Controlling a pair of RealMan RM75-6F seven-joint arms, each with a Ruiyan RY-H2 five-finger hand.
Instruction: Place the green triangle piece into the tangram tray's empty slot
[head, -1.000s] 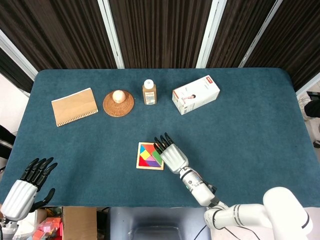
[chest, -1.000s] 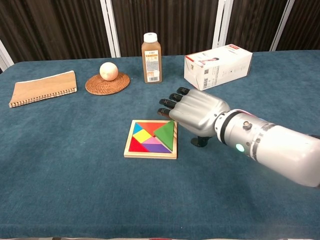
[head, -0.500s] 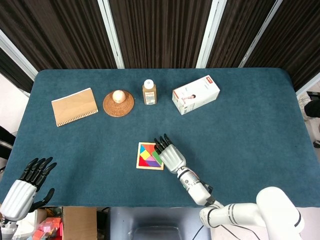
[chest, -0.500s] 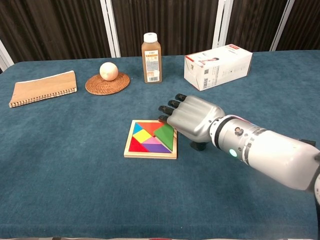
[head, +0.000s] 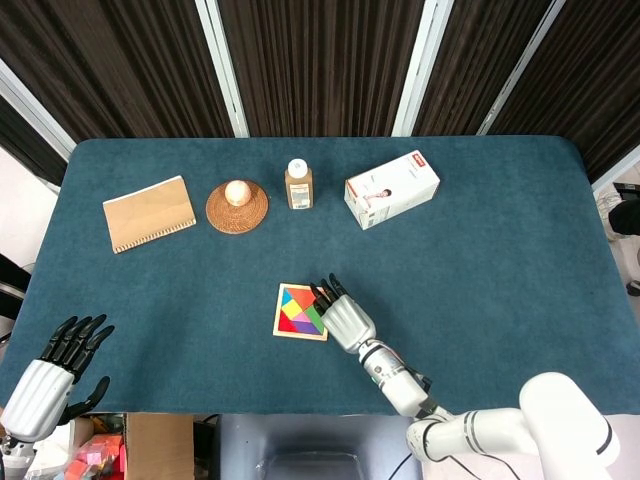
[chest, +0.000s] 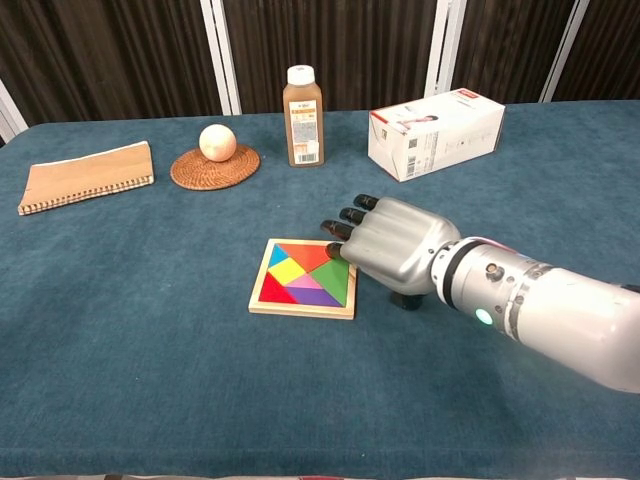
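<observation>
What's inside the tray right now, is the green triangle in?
The tray looks full of coloured pieces; the green triangle lies flat at its right side. The right hand covers the tray's far-right corner, so seating there cannot be checked.

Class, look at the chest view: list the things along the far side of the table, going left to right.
Notebook → ball on a woven coaster → juice bottle → white carton box.

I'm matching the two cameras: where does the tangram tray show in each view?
Head view: tangram tray lies below centre, at the right robot hand's fingertips.
Chest view: the tray lies centre, left of that hand.
Shared landmark: the brown bottle beyond it.
</observation>
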